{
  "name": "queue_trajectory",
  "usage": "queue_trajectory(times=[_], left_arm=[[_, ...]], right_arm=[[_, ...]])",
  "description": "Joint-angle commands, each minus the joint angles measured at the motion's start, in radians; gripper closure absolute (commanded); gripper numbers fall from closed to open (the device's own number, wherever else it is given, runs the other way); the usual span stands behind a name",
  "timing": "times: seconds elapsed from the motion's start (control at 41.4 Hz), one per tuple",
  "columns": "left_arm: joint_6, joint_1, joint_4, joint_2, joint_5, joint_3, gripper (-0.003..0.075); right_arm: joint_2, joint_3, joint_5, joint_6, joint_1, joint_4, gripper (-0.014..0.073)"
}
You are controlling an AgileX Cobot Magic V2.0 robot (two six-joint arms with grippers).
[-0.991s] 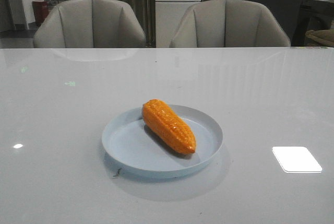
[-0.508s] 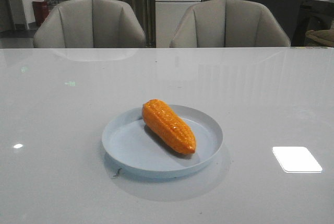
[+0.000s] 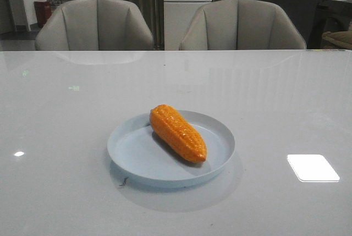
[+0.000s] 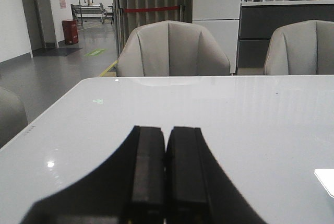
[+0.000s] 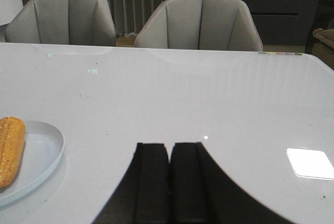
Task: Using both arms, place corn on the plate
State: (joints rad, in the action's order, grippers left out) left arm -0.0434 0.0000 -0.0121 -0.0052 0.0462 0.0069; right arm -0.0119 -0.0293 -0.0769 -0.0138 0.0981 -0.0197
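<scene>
The orange corn (image 3: 177,133) lies diagonally inside the pale blue plate (image 3: 131,156) near the middle of the white table, tapered end toward the near right. The right wrist view catches the corn (image 5: 10,150) and the plate (image 5: 44,151) off to one side. My right gripper (image 5: 169,144) is shut with nothing between its fingers, standing over bare table apart from the plate. My left gripper (image 4: 165,128) is shut as well, empty, over bare tabletop; neither corn nor plate shows in its view. Neither gripper appears in the front view.
Two grey chairs (image 3: 96,24) (image 3: 242,25) stand behind the table's far edge. A bright light reflection (image 3: 312,168) sits on the glossy tabletop at the near right. A small dark speck (image 3: 124,181) lies by the plate's near rim.
</scene>
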Motion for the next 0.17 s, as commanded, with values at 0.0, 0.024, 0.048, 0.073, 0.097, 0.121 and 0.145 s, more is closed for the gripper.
queue_trajectory(times=[0.0, 0.024, 0.048, 0.073, 0.097, 0.121, 0.145], left_arm=[[0.007, -0.007, 0.001, -0.015, -0.08, 0.036, 0.0631], [0.007, -0.007, 0.001, -0.015, -0.08, 0.036, 0.0631], [0.007, -0.007, 0.001, -0.015, -0.08, 0.036, 0.0631], [0.007, -0.007, 0.001, -0.015, -0.08, 0.036, 0.0631], [0.007, -0.007, 0.001, -0.015, -0.08, 0.036, 0.0631], [0.007, -0.007, 0.001, -0.015, -0.08, 0.036, 0.0631], [0.007, -0.007, 0.001, -0.015, -0.08, 0.036, 0.0631]], right_arm=[[-0.022, 0.022, 0.084, 0.0, -0.001, 0.002, 0.0538], [-0.022, 0.022, 0.084, 0.0, -0.001, 0.002, 0.0538], [-0.022, 0.022, 0.084, 0.0, -0.001, 0.002, 0.0538], [-0.022, 0.022, 0.084, 0.0, -0.001, 0.002, 0.0538], [-0.022, 0.022, 0.084, 0.0, -0.001, 0.002, 0.0538], [-0.022, 0.022, 0.084, 0.0, -0.001, 0.002, 0.0538], [-0.022, 0.022, 0.084, 0.0, -0.001, 0.002, 0.0538]])
